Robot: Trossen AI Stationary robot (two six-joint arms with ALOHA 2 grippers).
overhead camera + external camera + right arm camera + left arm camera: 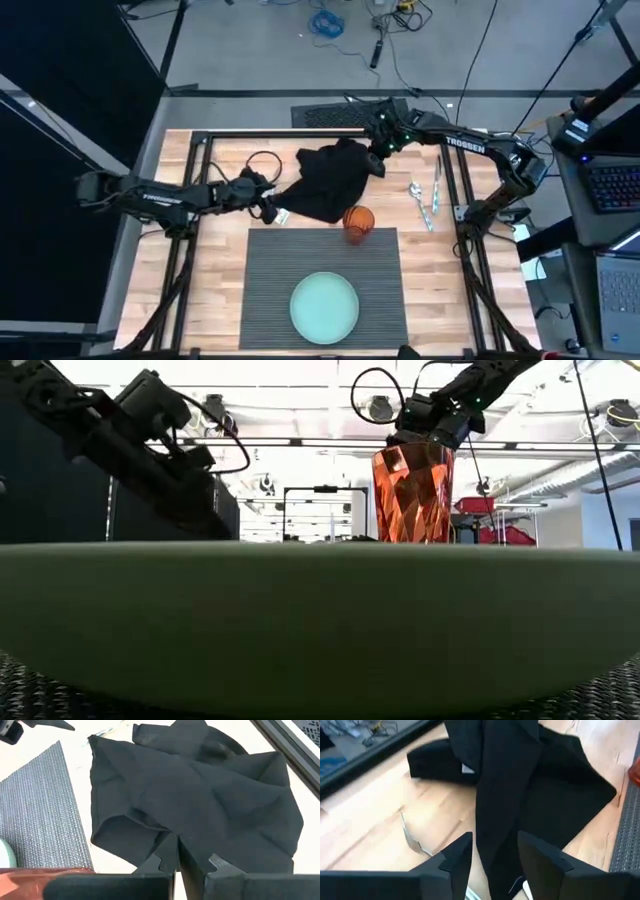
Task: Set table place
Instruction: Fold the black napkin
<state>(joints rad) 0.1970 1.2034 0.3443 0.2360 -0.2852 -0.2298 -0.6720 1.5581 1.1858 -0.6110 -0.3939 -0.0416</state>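
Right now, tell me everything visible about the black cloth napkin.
The black cloth napkin is plain matte fabric, crumpled and loosely folded, lying on the wooden tabletop behind the ribbed grey placemat, beside the orange faceted cup. The left gripper is open near one edge of it; the right gripper pinches its opposite edge, so only the right one holds it.

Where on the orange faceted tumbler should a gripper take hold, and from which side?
Grip the orange tumbler across its upper wall, coming from the open side by the cutlery. It stands upright on the placemat's far edge, and the black napkin held by the right gripper crowds its other side.
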